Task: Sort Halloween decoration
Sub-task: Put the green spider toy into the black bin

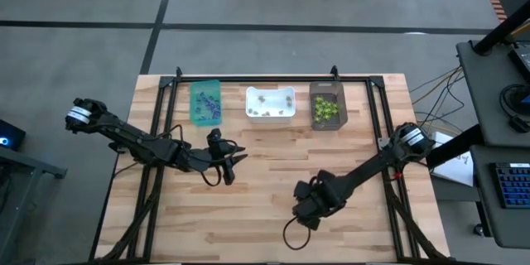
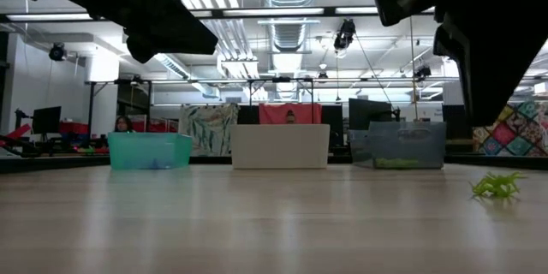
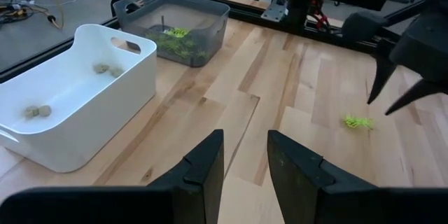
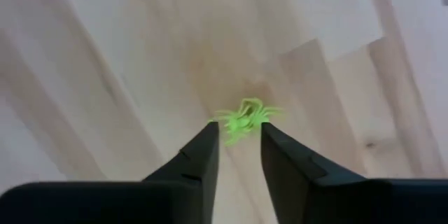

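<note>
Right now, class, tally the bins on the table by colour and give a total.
Teal bin: 1
White bin: 1
Dark bin: 1
Total: 3 bins

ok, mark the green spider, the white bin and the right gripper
green spider [image 4: 243,120]: right wrist view, body.
white bin [image 3: 133,77]: left wrist view, side wall.
right gripper [image 4: 238,138]: right wrist view, gap between fingertips.

L gripper [image 1: 225,164] hovers mid-table, fingers apart — R gripper [image 4: 238,134] low, fingers apart.
</note>
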Controlling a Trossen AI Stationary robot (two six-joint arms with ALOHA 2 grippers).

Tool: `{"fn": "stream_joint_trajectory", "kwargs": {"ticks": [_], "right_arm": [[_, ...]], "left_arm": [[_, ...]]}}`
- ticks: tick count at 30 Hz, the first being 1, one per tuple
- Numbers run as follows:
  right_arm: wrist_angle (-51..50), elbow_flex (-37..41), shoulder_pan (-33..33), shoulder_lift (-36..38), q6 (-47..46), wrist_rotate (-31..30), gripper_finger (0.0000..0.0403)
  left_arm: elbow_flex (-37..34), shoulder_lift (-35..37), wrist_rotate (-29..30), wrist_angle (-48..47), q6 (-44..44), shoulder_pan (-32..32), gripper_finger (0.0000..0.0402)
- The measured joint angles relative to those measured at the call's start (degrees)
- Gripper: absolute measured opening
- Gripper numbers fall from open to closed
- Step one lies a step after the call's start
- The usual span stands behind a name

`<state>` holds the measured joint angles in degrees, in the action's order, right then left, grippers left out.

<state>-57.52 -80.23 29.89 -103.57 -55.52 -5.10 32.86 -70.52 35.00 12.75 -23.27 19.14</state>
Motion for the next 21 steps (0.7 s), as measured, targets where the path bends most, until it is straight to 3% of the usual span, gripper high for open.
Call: {"fn": "stream_joint_trajectory", "kwargs": {"ticks": [10, 21], "right_arm": [[1.02, 0.37, 0.08, -2.34, -2.44, 0.67, 0.0193], [0.92, 0.87, 0.09, -4.26, -4.29, 1.56, 0.0195]], "left_arm": [[0.00, 0.00, -0.04, -0.04, 0.00, 0.20, 0.0093], [0.00, 0.00, -0.07, 0.17, 0.00, 0.17, 0.0093]]}}
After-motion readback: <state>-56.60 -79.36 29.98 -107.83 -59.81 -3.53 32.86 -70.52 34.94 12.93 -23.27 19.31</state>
